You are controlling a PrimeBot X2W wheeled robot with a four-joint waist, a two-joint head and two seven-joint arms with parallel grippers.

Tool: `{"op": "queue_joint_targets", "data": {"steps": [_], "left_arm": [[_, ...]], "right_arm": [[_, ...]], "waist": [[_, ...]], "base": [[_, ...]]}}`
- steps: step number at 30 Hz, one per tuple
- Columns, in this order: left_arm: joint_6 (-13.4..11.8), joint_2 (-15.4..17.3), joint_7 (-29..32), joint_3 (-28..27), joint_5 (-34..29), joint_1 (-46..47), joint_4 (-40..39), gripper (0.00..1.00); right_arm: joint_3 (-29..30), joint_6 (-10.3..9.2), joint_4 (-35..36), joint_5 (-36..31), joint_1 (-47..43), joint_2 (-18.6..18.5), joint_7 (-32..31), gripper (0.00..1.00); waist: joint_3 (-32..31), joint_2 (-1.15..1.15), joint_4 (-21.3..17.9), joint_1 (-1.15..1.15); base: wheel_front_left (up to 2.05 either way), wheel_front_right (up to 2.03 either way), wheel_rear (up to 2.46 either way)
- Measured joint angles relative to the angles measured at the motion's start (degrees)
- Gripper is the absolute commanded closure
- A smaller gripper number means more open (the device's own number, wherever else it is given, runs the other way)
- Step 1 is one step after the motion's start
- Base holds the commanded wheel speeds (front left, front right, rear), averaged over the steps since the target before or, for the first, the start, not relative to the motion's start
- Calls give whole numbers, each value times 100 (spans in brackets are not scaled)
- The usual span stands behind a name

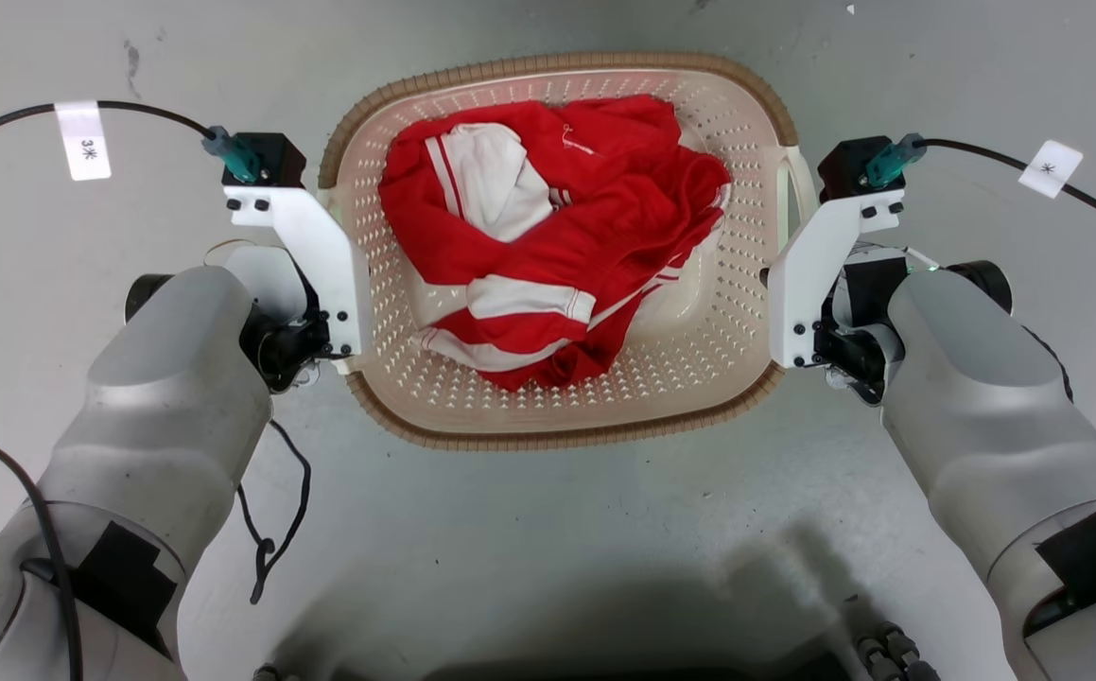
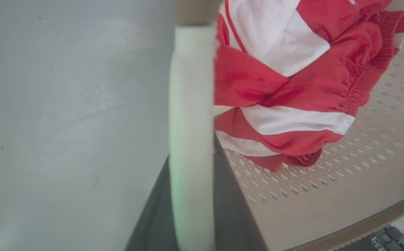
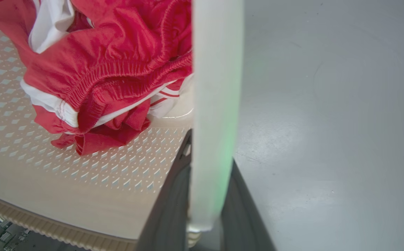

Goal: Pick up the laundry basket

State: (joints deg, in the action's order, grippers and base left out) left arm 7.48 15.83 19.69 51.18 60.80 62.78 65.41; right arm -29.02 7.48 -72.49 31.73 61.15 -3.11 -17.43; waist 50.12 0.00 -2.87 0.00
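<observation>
Head view has the laundry basket [image 1: 548, 437] on the grey floor [image 1: 548, 567] straight ahead of the robot, between its two forearms, with a red and white garment [image 1: 557, 246] heaped inside; whether its base has left the floor I cannot tell. White camera brackets cover both sets of fingers there, so the grip itself has to be read from the wrists. In the left wrist view the left gripper [image 2: 192, 150] has its dark fingers closed against either side of the white left handle [image 2: 191, 87], and in the right wrist view the right gripper [image 3: 211, 146] is clamped the same way on the right handle [image 3: 215, 69]. The main risk I see is slip: both handles look smooth and narrow, so a quick rise could let them slide through the fingers. An uneven lift is the other, since one arm rising ahead of its partner would tilt the basket and send the garment sliding toward the lower wall. Only the wider head view lets the two arms be compared for level.
</observation>
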Motion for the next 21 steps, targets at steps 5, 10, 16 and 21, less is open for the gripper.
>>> {"op": "queue_joint_targets", "data": {"steps": [5,10,16,21], "left_arm": [[-8,3,263,129,122,-1,15,100],[-10,16,614,270,254,-39,40,100],[-14,8,916,387,414,-190,110,100],[-14,-36,1190,447,564,-393,183,100]], "right_arm": [[-213,-8,10,199,-3,-2,-244,100],[-485,-10,104,479,-41,-16,-717,100],[-765,-15,162,802,-161,-27,-1202,100],[-968,-24,170,1076,-352,-38,-1566,100]], "waist": [[-143,0,-7,0],[-413,0,-17,0],[-846,0,-32,0],[-1286,0,-32,0]], "base": [[0,0,0],[0,0,0],[0,0,0],[0,0,0]]}}
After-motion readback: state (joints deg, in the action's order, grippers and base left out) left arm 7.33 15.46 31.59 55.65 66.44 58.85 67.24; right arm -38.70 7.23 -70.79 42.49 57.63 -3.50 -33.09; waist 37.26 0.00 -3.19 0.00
